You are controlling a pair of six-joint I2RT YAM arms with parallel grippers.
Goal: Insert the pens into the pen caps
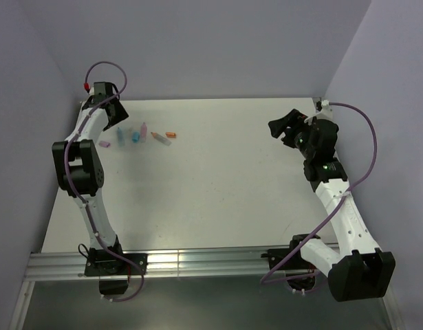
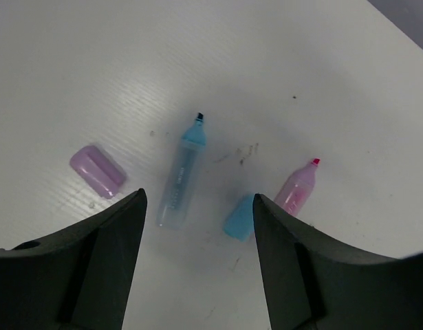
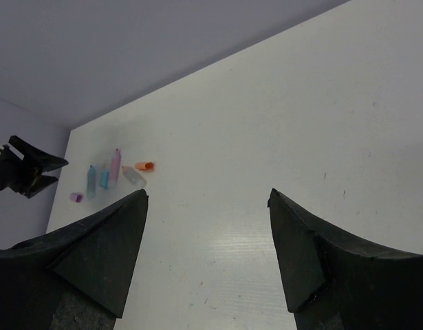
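Blue first, seemingly: hovering the left gripper (image 2: 197,198) directly above the blue pen (image 2: 182,180), jaws spread wide and pinching nothing, probably lining up to straddle it for a pick. Lying loose and flat on the table (image 1: 232,179), all uncapped: blue cap (image 2: 239,218) near that pen's blunt end, pink pen (image 2: 297,189) just beyond, pink cap (image 2: 98,170) apart on the other side, orange pen (image 1: 161,138) and orange cap (image 1: 171,134) further along. Folding the left arm at the elbow, reaching into the far left corner, wrist pointing down. Hanging the right gripper (image 3: 207,196) well apart, raised, fingers spread and empty, facing the row, likely waiting to take a cap.
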